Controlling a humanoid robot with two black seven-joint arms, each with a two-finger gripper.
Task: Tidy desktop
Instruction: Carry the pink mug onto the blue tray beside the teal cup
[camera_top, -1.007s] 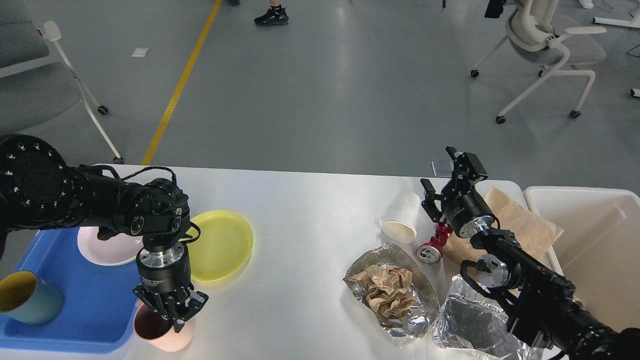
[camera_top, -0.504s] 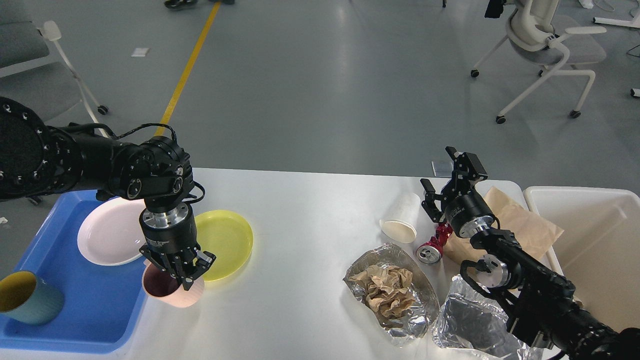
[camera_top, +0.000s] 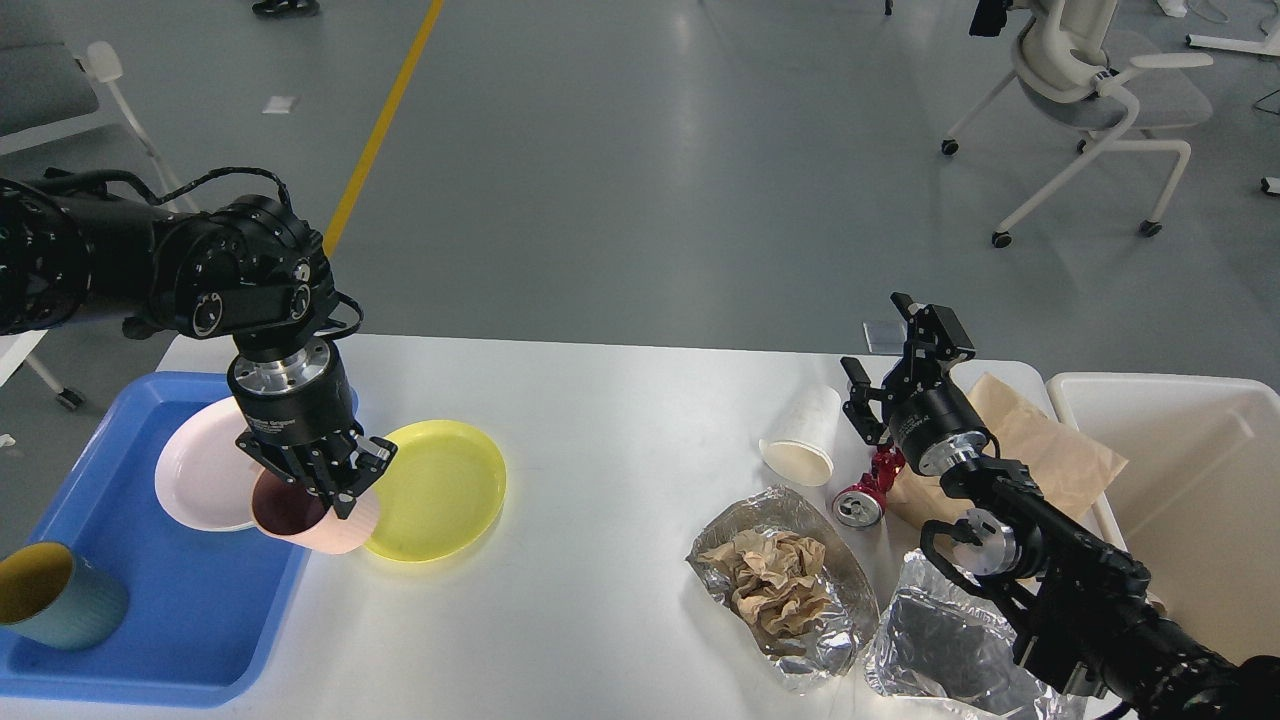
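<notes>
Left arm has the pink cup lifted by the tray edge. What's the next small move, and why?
Probably carry it a little further left and lower it onto the bare blue tray. The left gripper grips the pink cup by its rim, tilted, above the tray's right edge; the white plate and the yellow-lined cup already sit there.

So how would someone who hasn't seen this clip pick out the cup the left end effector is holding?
Start at the blue tray on the left of the desktop. At its right edge, between the white plate and yellow plate, the left end effector grips a pink cup. It is tilted, with a dark maroon inside, unlike the teal cup.
</notes>
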